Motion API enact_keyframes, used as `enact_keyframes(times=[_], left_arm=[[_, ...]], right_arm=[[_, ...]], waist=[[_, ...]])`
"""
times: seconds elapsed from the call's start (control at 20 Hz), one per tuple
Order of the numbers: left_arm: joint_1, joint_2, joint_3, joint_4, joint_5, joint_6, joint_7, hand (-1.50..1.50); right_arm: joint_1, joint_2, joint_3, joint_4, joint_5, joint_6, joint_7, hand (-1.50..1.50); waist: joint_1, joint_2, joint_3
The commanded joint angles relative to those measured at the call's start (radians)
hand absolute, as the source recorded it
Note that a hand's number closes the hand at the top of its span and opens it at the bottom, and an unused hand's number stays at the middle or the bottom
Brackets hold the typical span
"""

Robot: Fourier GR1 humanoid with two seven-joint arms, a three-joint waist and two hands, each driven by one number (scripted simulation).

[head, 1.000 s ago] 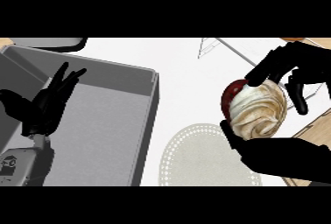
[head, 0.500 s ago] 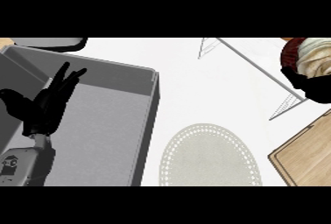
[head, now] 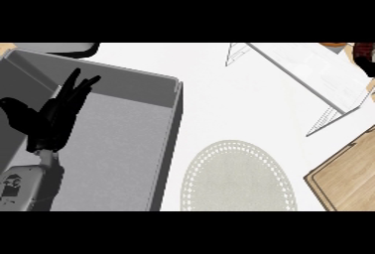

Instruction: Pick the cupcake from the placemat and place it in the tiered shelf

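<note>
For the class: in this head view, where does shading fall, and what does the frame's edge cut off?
Head view: the grey bin has darker inner walls than its floor; the white counter looks evenly bright, without glare; the right robot hand is clipped at the upper right edge; the placemat is cut off below.

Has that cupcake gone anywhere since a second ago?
Yes. It was more fully in view in the right hand; now the cupcake shows only as a sliver at the view's top right edge, beyond the tiered shelf, beside the right hand.
</note>
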Motion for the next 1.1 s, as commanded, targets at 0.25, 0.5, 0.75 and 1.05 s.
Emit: enact_keyframes(times=[0.25, 0.5, 0.75, 1.05], left_arm=[[-0.033, -0.021, 0.019, 0.003, -0.01, 0.014, 0.019, 0.0], [-0.022, -0.026, 0.007, -0.026, -0.04, 0.01, 0.023, 0.0], [-0.014, -0.003, 0.043, 0.011, -0.006, -0.035, 0.005, 0.0], [-0.004, -0.013, 0.039, 0.034, -0.007, -0.052, -0.032, 0.0]], right_arm=[[0.019, -0.101, -0.047, 0.246, -0.027, -0.048, -0.237, 1.5], [-0.025, -0.127, -0.022, 0.371, -0.026, -0.07, -0.299, 1.5], [-0.065, -0.117, -0.031, 0.483, 0.077, -0.236, -0.231, -1.5], [-0.197, -0.172, -0.107, 0.781, 0.042, -0.361, -0.493, -1.5]], waist=[[-0.002, -0.001, 0.0], [0.0, -0.001, 0.0], [0.007, 0.001, 0.0], [0.02, 0.007, 0.001]])
